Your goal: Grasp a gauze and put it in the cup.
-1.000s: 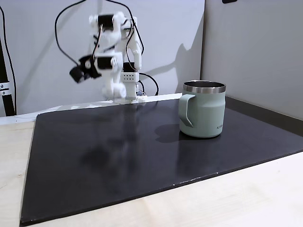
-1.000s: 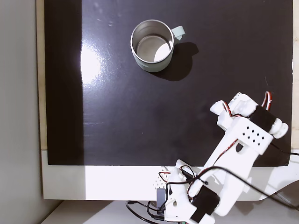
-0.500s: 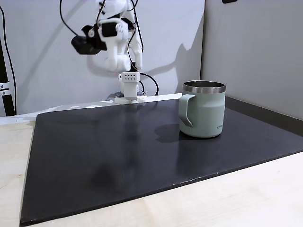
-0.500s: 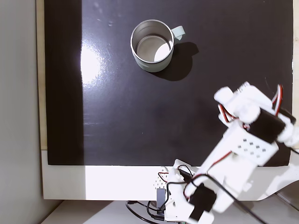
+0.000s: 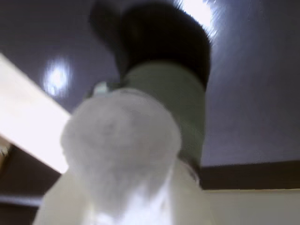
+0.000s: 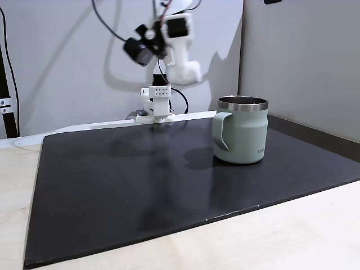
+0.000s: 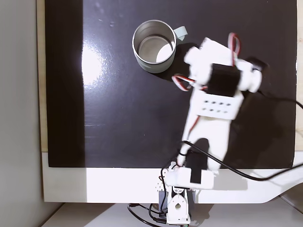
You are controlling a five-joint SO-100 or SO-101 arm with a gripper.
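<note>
While arm (image 7: pixel 213 109) is reaching out above black mat (image 6: pixel 140 185) on surface (image 6: pixel 292 236), sage-green mug (image 6: pixel 242 135) is standing upright on mat at right in a fixed view, well apart from arm base. Gripper (image 5: pixel 140 206) is clamping white gauze roll (image 5: pixel 119 150) in blurred wrist view, mug (image 5: pixel 180 103) lying just beyond it.

Blurred wrist view: white gauze (image 5: pixel 119 150) fills near centre, green cup (image 5: pixel 180 108) just behind, on dark mat (image 5: pixel 253 93).
</note>
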